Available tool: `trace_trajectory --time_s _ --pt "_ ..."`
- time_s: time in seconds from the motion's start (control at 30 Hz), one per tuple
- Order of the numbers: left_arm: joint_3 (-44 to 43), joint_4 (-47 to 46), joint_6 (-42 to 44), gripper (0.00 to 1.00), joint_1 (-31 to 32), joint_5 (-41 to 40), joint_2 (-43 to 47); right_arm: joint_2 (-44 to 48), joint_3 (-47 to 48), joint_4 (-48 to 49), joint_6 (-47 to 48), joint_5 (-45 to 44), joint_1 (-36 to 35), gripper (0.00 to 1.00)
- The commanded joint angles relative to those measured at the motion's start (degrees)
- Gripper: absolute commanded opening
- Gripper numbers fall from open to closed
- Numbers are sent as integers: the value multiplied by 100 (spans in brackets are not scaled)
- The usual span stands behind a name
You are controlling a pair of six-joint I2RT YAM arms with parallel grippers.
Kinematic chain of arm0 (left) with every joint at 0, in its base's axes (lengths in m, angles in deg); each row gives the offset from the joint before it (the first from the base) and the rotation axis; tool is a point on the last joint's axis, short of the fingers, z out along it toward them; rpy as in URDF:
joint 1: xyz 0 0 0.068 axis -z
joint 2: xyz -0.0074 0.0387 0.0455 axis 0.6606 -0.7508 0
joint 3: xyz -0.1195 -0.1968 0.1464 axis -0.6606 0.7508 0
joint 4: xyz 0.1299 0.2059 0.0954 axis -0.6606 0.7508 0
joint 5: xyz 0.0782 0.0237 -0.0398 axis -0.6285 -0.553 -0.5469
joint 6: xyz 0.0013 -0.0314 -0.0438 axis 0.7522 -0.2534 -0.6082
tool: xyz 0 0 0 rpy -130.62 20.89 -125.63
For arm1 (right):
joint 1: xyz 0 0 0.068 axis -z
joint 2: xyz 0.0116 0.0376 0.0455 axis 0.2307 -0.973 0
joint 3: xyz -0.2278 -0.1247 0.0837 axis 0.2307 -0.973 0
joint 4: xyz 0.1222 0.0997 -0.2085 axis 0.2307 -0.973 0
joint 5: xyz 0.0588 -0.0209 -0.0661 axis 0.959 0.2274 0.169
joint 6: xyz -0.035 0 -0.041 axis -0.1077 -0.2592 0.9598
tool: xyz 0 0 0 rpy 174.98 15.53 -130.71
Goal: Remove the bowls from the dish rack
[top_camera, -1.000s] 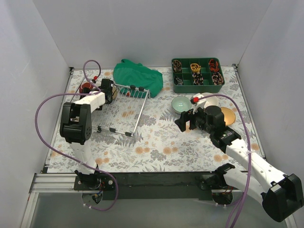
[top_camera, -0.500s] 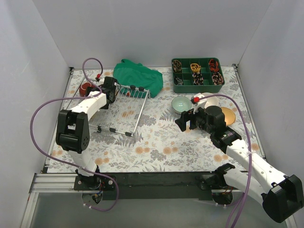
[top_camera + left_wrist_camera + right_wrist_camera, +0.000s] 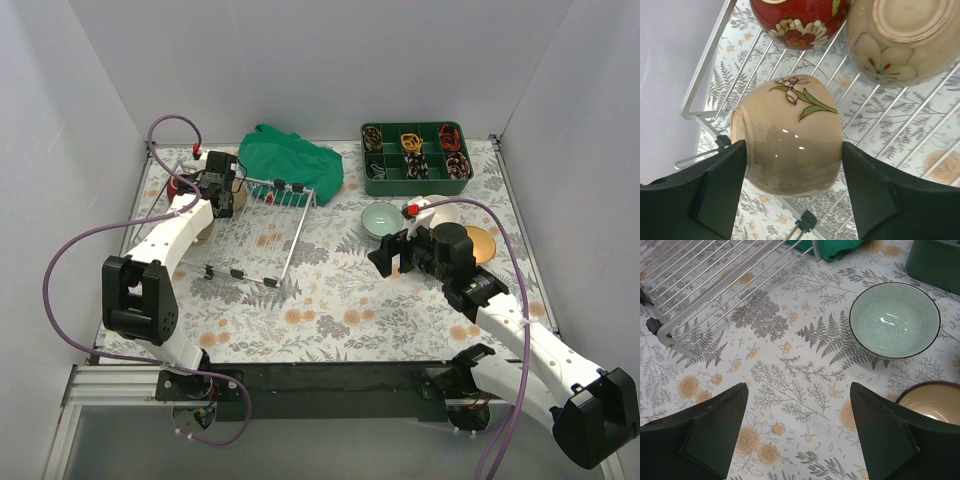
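On rack [image 3: 706,60]: red bowl [image 3: 800,20]; L jaws clamp tan bowl [image 3: 790,140]; R jaws wide, empty.

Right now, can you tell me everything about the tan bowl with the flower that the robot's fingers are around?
The tan bowl looks like shiny ceramic, beige and a little greyer lower down. A white flower with green leaves is painted on its outside. It is tipped on its side over the wires of the dish rack, with its base toward the left of the wrist view. The left gripper has one dark finger against each side of it. I can't tell if it rests on the wires.
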Motion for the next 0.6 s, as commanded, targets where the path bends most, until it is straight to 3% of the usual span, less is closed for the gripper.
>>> trace_trajectory --time_s 0.0,0.57 --pt "-306 -88 -227 3 15 237 707 -33 103 252 23 242 -35 91" --pt "475 -1317 -1554 0 15 2785 2025 -586 102 945 -451 1506 -44 90"
